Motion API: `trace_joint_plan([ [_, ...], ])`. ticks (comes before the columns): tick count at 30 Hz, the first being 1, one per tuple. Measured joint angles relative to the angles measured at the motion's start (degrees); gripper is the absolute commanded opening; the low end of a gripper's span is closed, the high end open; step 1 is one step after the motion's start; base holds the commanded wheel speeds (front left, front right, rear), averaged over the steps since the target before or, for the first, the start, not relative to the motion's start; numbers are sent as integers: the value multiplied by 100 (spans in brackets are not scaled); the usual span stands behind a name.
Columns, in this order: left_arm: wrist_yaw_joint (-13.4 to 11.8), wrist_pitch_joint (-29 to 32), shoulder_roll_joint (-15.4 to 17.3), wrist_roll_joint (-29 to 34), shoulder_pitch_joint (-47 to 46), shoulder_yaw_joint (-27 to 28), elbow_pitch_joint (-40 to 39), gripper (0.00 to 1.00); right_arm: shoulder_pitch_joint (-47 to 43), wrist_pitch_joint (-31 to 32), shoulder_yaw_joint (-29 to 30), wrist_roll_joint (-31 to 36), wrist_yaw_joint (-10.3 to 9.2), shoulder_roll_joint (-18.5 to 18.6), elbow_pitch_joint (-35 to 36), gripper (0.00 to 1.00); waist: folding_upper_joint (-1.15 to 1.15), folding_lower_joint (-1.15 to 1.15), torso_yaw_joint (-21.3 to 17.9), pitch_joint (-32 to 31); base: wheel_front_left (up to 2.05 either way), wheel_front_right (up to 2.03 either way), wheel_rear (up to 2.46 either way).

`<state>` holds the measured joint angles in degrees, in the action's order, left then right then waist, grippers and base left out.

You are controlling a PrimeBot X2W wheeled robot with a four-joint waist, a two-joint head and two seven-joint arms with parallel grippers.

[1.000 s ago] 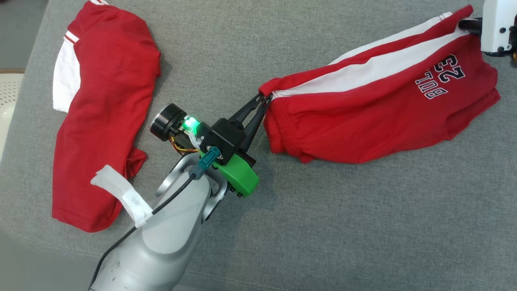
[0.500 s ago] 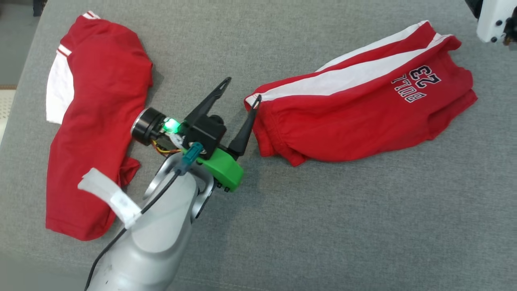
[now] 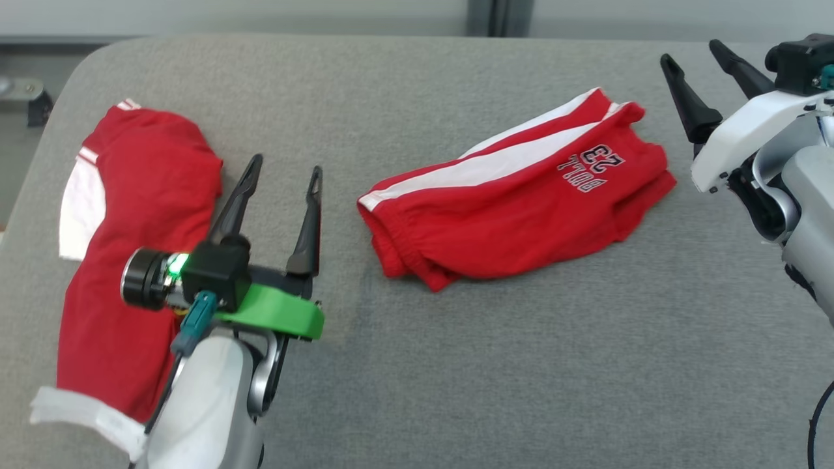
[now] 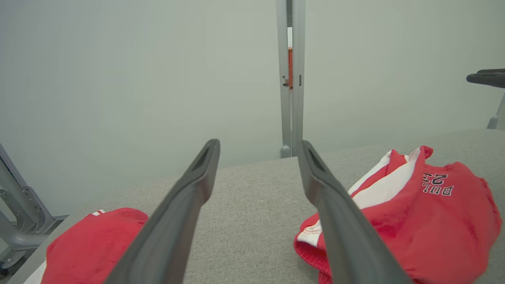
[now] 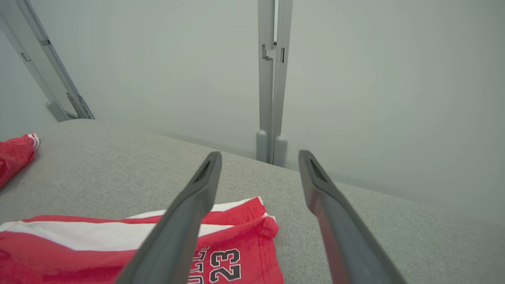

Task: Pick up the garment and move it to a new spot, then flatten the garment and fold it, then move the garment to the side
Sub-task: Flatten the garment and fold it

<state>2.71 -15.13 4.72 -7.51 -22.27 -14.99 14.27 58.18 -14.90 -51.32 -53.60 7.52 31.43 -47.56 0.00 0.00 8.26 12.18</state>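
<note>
Behind everything you have a pale grey panelled wall (image 4: pixel 138 79), and against it sits the grey woven-fabric tabletop (image 3: pixel 495 365) with rounded far corners. Along the tabletop's left edge lies a red short-sleeved cloth shirt with white side panels (image 3: pixel 143 215), stretched from near the far left corner toward the near edge, its near end partly hidden by your left arm. The task's thing, a pair of red cotton shorts with a white side stripe (image 3: pixel 508 221), lies loose around the middle of the tabletop, a little toward the far and right edges. It sits slantwise and bunched rather than flat. The gathered waistband end points to the near left and the other end to the far right, with the white stripe running along its far side. Your left gripper (image 3: pixel 287 165) hangs over the bare fabric between the shirt and the shorts, tips aimed at the far edge. Its two long dark fingers are spread wide with nothing between them, and the left wrist view shows the waistband end just beside the right-hand finger. Your right gripper (image 3: pixel 690 52) is up near the far right corner, near the shorts' far right end but apart from it. Its fingers are likewise spread, with nothing between them. A green plastic bracket (image 3: pixel 273 316) sits at the left wrist, and a strip of white tape (image 3: pixel 85 417) wraps the forearm. Smallest, a dark "BULL 23" print (image 3: pixel 586 170) marks the shorts near their far right end.
</note>
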Motion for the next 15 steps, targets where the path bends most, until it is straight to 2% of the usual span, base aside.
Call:
trace_joint_plan([
  [5,43,0,-57,-40,557,279,-404,100,-914,-15,1437,1031,0,-124,860,100,0,0,-280,-283,0,0,0],
  [7,94,0,-86,-58,800,383,-520,100,-1599,-15,2138,1440,0,-349,1192,100,0,0,-383,-415,0,0,0],
  [11,166,1,-135,-70,1251,566,-645,100,-2664,-15,3065,2281,-1,-833,1874,100,0,0,-569,-651,0,0,0],
  [15,189,0,-160,-85,1657,709,-727,100,-3539,-15,3669,2898,0,-1293,2383,100,0,0,-734,-869,0,0,0],
])
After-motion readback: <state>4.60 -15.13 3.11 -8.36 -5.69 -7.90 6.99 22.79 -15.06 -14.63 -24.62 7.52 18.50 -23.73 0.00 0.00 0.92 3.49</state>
